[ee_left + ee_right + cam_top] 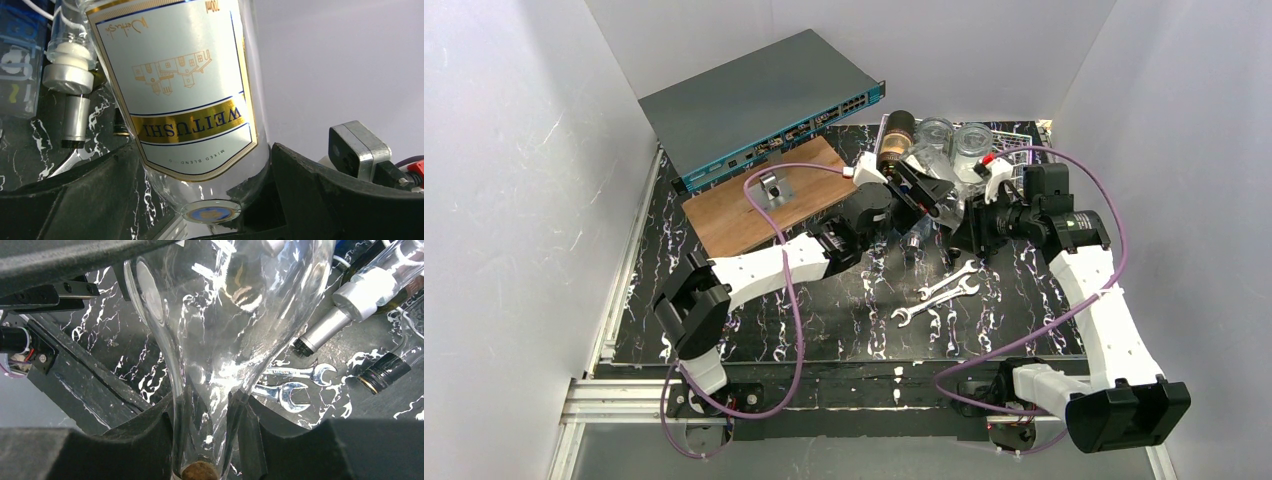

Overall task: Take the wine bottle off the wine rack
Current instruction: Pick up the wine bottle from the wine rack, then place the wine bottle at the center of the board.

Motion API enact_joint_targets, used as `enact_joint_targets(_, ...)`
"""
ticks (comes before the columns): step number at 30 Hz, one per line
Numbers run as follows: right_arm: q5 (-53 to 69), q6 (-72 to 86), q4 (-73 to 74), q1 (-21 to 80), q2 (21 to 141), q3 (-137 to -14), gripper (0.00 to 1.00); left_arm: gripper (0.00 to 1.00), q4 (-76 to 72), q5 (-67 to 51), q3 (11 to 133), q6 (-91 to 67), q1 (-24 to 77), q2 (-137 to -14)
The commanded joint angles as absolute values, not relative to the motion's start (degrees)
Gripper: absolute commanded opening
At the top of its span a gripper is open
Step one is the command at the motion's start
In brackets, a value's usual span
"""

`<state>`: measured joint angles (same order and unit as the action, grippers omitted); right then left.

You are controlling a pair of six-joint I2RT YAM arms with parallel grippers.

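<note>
right claw (205, 407) clamps wine bottle (225, 315) neck; left claw (202, 150) apart astride body, perhaps touching

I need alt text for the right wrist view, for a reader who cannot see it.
The right gripper is shut on the neck of a clear glass bottle. Behind it, two wrenches lie on the black marbled table.

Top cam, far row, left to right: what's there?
Grey flat network switch box → dark bottle with a brown label → clear glass bottle → second clear glass bottle → white wire rack.
</note>
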<state>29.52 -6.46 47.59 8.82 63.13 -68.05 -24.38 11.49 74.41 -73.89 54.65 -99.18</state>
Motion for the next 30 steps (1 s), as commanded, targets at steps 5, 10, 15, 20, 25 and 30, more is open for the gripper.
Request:
enact_joint_targets(5, 44.6, -12.7, 37.9, 15.1, 58.8, -67.8, 0.01, 0.99, -28.0, 11.8, 71.3, -71.7, 60.3, -93.9)
enact_joint_targets(10, 44.8, -13.5, 38.2, 18.1, 59.7, -66.9, 0.01, 0.99, -28.1, 15.3, 66.8, -71.6, 61.7, -90.0)
enact_joint_targets(15, 44.7, -14.1, 38.5, 21.4, 60.7, -66.5, 0.01, 0.99, -28.1, 17.8, 63.5, -71.5, 62.6, -87.0)
enact_joint_targets(20, 45.1, -14.5, 38.5, 24.4, 62.2, -67.1, 0.01, 0.99, -28.0, 19.6, 61.1, -71.3, 63.6, -85.0)
enact_joint_targets(25, 43.7, -15.0, 38.1, 28.7, 63.9, -67.0, 0.01, 0.99, -28.0, 21.9, 58.3, -71.4, 64.4, -82.0)
enact_joint_targets(30, 42.6, -15.3, 37.6, 31.8, 65.4, -67.0, 0.01, 0.99, -28.0, 25.0, 55.3, -72.2, 65.7, -79.4)
